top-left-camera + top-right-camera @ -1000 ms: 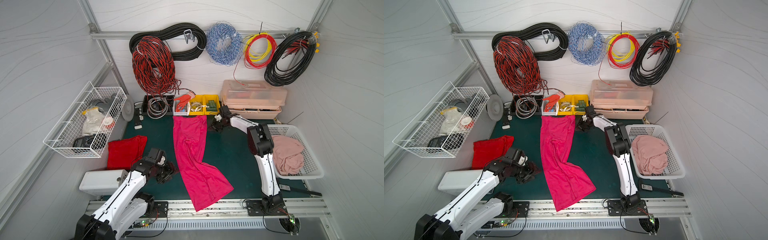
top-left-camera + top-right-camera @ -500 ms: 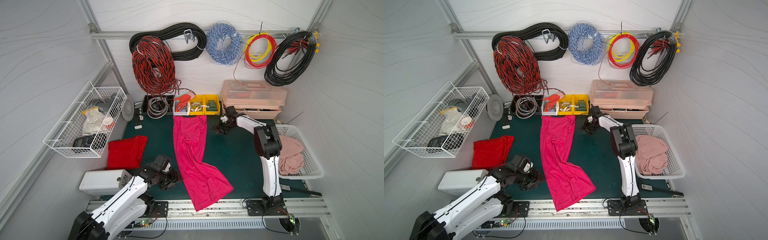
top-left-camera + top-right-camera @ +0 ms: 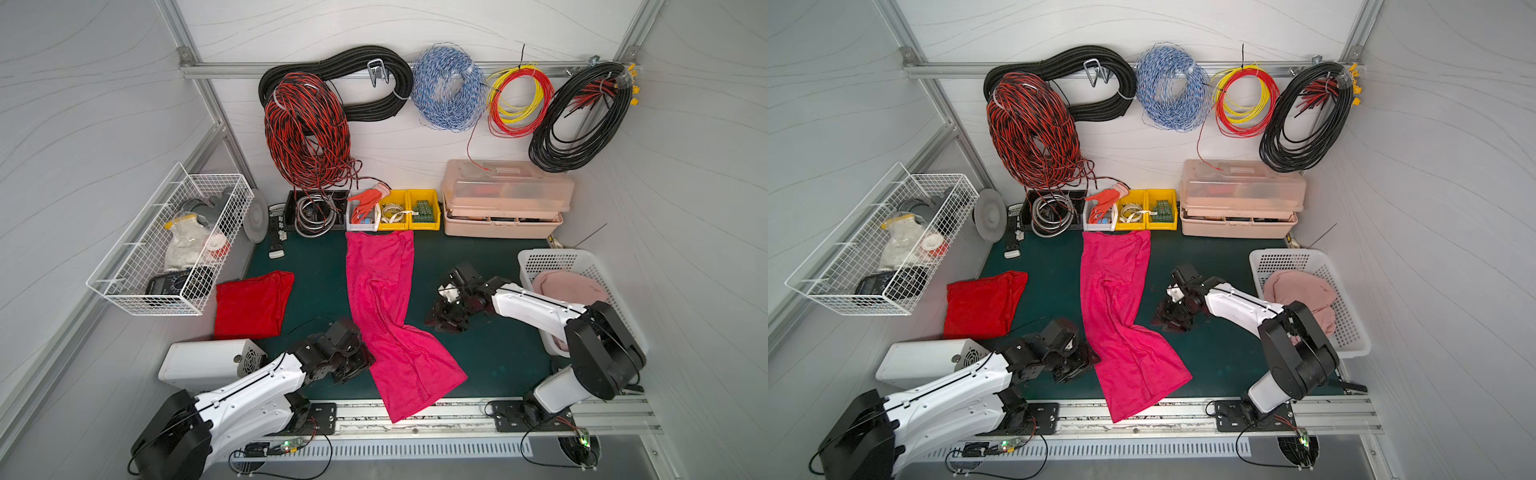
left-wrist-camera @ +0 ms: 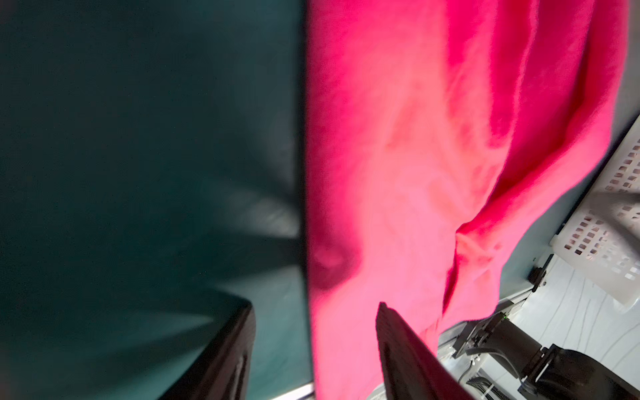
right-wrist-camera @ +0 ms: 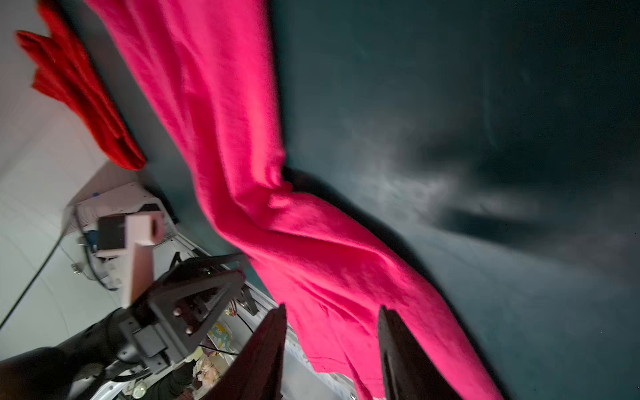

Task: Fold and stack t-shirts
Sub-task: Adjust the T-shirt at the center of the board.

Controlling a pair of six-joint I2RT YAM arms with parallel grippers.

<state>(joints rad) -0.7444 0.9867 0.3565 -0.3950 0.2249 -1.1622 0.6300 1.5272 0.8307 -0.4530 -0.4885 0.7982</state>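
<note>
The magenta-pink t-shirt (image 3: 382, 316) lies folded into a long strip on the green mat (image 3: 478, 266), between my two grippers. Its far end sits just short of the parts bins (image 3: 407, 203), and its near end flares out wider and laps over the front rail (image 3: 540, 409). A twist sits partway along the strip, level with the right gripper (image 3: 446, 320).

The left gripper (image 3: 353, 365) hangs just beside the strip's edge near the wide end. In the left wrist view its jaws (image 4: 315, 308) stand apart, one finger over bare mat and the other over the pink cloth (image 4: 398, 156), with nothing clamped between them. The right gripper hovers close to the strip's opposite edge, apart from it. In its wrist view the jaws (image 5: 332, 308) are spread and empty, with the shirt (image 5: 277, 207) lying beyond the fingertips.

The deeper red t-shirt (image 3: 251, 305) lies folded on the far side of the left gripper from the pink one, well apart from it. A white box (image 3: 203, 361) sits just beside the left arm. Behind the right arm is a white basket (image 3: 582, 266) holding a pale pink cloth (image 3: 569, 286).
</note>
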